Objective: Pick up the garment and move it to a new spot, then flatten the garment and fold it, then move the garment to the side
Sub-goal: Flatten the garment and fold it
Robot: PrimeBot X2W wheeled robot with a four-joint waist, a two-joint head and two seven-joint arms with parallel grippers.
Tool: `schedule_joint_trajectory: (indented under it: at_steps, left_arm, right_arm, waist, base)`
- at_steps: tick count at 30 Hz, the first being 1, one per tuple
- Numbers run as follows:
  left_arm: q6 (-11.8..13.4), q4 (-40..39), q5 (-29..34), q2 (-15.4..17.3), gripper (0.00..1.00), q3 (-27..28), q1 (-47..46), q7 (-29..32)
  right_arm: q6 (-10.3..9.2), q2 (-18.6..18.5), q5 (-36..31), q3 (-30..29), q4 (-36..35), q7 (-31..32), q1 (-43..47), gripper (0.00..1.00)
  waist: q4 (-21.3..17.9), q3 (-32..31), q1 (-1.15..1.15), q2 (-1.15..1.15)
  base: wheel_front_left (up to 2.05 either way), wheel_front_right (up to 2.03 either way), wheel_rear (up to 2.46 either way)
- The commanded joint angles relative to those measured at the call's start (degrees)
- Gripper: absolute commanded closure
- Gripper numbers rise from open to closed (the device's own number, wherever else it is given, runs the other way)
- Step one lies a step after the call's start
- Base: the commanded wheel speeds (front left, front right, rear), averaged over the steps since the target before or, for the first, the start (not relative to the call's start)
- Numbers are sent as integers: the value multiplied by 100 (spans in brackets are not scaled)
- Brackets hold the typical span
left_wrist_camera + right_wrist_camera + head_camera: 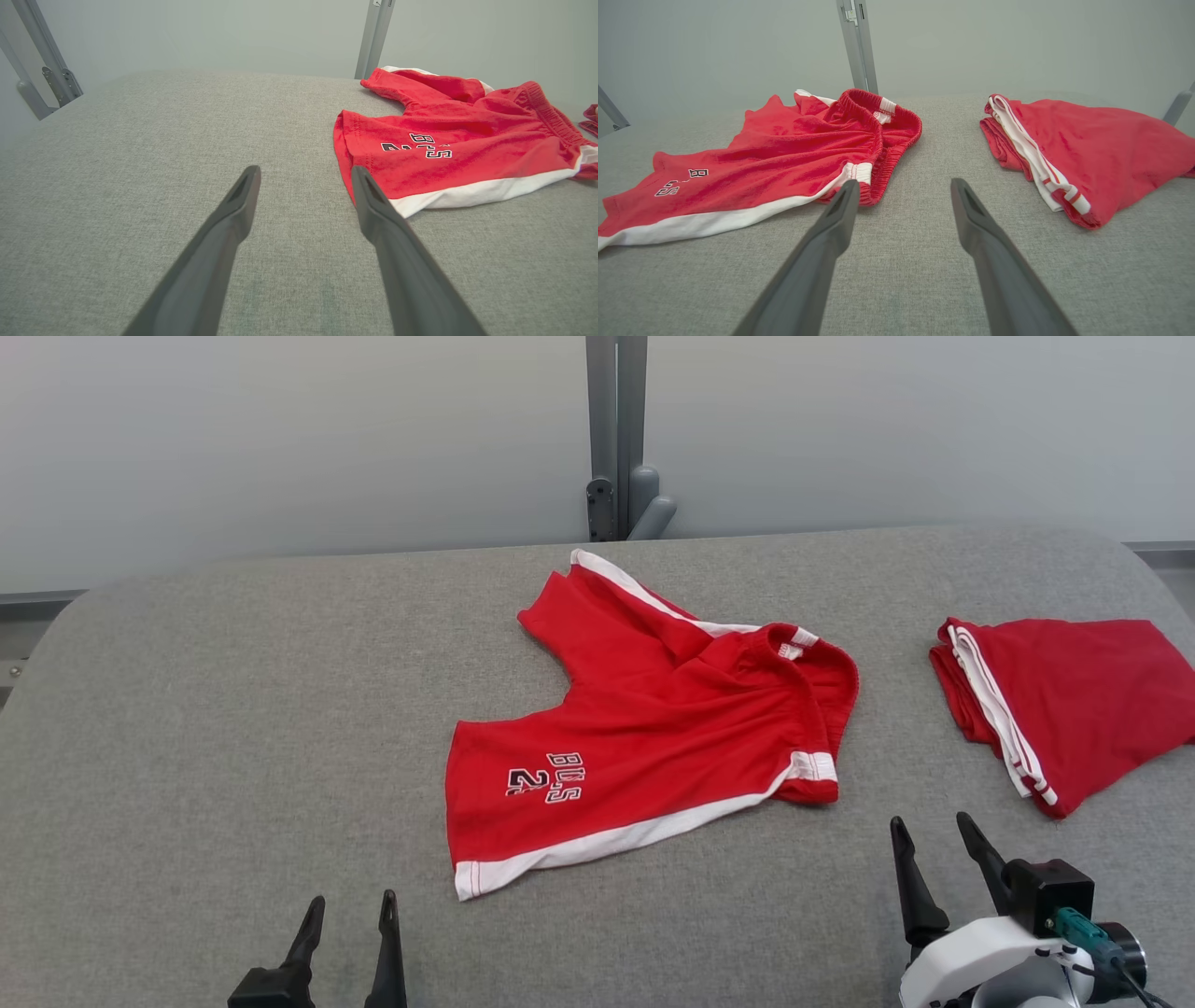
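Observation:
A pair of red shorts (644, 728) with white side stripes and black-and-white lettering lies spread but rumpled in the middle of the grey table (233, 709). Its waistband points right and its leg hems point left. The same shorts (448, 144) sit ahead and to the right in the left wrist view, and the shorts (784, 154) lie ahead-left in the right wrist view. My left gripper (350, 905) hovers open near the front edge, below the shorts' lower hem. Off the waistband's lower corner, my right gripper (934, 831) also stands open. Neither touches the cloth.
A second red garment (1064, 700), folded with white trim, rests at the table's right side; the folded garment (1083, 149) appears ahead-right in the right wrist view. A grey metal post (616, 439) rises behind the table's far edge against a pale wall.

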Motion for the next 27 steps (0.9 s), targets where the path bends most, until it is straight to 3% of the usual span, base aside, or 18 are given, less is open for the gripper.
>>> schedule_joint_trajectory:
  at_steps: [1, 5, 9, 16, 27]
  left_arm:
    - [11, -10, 22, 20, 0, -10, 57, 4]
    - [-49, -8, -65, 20, 0, -47, -75, 4]
    - [-334, 205, -500, 20, 0, -335, -434, 4]
    - [-580, 692, -1092, 20, 0, -849, -976, 4]
    - [-678, 1230, -1602, 22, 0, -1070, -1350, 4]
  right_arm:
    - [-3, -14, 29, 5, -35, -15, 17, 0]
    - [-3, -13, 37, 84, -40, -15, -62, 0]
    - [-3, -13, 46, 171, -67, -15, -237, 0]
    - [-3, -13, 56, 312, -94, -15, -583, 0]
    - [-3, -14, 8, 346, -143, -15, -821, 0]
  waist:
    - [0, 12, 0, 0]
    - [14, 130, 0, 0]
    - [54, 474, 0, 0]
    - [40, 959, 0, 0]
    - [-19, 1244, 0, 0]
  base:
    - [0, 0, 0]
    - [0, 0, 0]
    - [0, 0, 0]
    - [0, 0, 0]
    - [0, 0, 0]
